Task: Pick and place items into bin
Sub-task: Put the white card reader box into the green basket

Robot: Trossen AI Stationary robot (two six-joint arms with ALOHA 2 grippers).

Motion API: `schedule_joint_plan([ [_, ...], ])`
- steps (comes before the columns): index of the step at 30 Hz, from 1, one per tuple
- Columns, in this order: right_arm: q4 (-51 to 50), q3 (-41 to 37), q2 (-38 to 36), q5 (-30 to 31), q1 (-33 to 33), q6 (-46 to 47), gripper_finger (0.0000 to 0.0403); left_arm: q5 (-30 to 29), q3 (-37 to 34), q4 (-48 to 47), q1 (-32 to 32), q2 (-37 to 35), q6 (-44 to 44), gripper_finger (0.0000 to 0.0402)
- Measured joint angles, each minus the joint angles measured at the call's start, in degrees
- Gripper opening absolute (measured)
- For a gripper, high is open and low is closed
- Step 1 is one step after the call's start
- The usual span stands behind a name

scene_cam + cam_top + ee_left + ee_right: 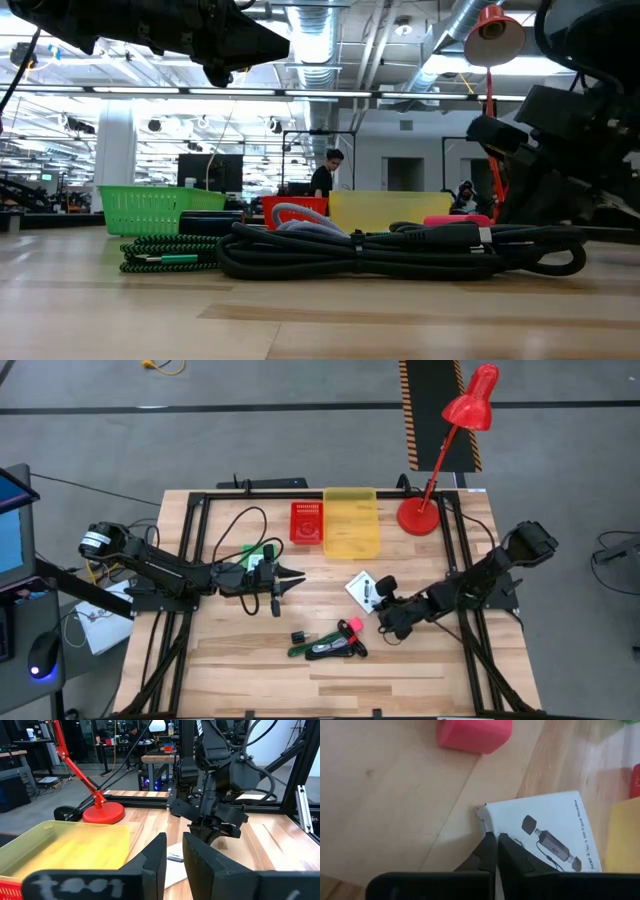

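Note:
The white square packet (361,589) with a black printed mark lies right of the table's middle. My right gripper (384,603) is shut at its edge, also seen in the right wrist view (496,840). A black cable bundle (330,648) with a coiled green cable, a pink-tipped piece (352,626) and a tiny black block (297,636) lie nearer the near edge. My left gripper (292,578) hovers part open left of the middle, above the table (174,845). The yellow bin (351,520) stands by the far edge. My right gripper has its fingers (487,847) closed on the white packet's edge (484,822) near a corner, coming slanting down from the table's right side. The packet looks flat over the wood; whether it is lifted cannot be told.
A red basket (306,522) stands left of the yellow bin, and a red desk lamp's base (419,517) right of it. A green basket (256,552) sits under my left arm. A black frame rims the table. The near half of the wood left of the cable bundle is bare.

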Motion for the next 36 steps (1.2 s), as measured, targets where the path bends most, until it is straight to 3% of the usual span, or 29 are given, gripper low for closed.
schedule_joint_plan([
  [14,-8.37,8.84,-0.11,1.98,0.11,-3.76,0.0000,0.00,-0.02,-1.24,-0.02,0.00,1.49,0.0052],
  [26,-14.54,18.01,-0.22,3.42,2.48,-9.97,0.0000,-1.09,-0.02,-2.88,-0.37,0.02,10.79,0.0054],
  [33,-18.03,23.19,-0.24,3.42,3.81,-12.56,0.0000,-6.04,-0.02,-4.13,-0.39,0.02,14.53,0.0095],
  [36,-19.07,25.12,-0.24,3.41,4.15,-13.81,0.0000,-6.32,-0.02,-5.82,-0.44,0.02,20.22,0.0117],
])
